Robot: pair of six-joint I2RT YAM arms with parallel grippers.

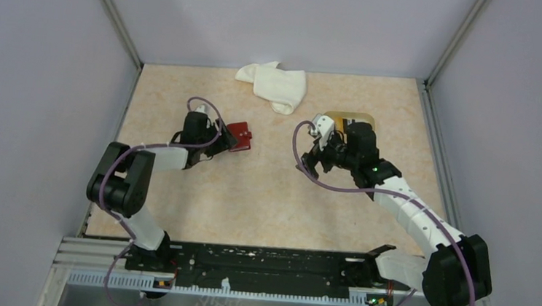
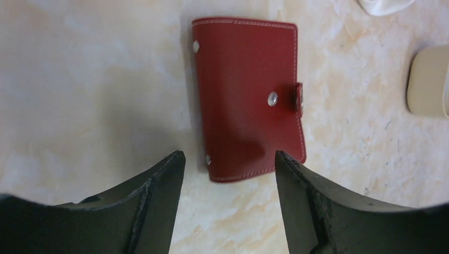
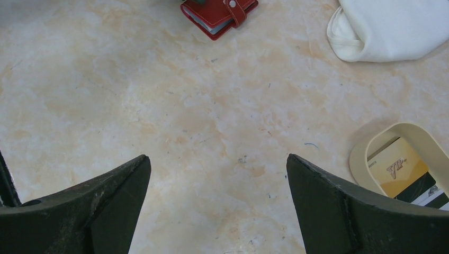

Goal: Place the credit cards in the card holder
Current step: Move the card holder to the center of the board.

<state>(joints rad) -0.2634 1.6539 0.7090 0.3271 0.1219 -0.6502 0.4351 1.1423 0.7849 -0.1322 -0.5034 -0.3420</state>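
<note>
The card holder [image 2: 246, 95], a small dark red wallet snapped shut, lies flat on the table [image 1: 272, 197] left of centre [image 1: 240, 136]. My left gripper [image 2: 227, 156] hovers open over its near end, one fingertip beside it and one over its corner, nothing gripped; from above this gripper [image 1: 225, 140] sits just left of the holder. The credit cards [image 3: 405, 174], a yellow one and a dark one showing, lie in a beige tray [image 3: 365, 153]. My right gripper [image 3: 218, 159] is open over bare table left of that tray. The card holder [image 3: 217, 13] also shows at the top of the right wrist view.
A crumpled white cloth [image 1: 277, 84] lies at the back centre of the table. The beige tray [image 1: 351, 118] is largely hidden under my right arm in the top view. Grey walls close in the table on three sides.
</note>
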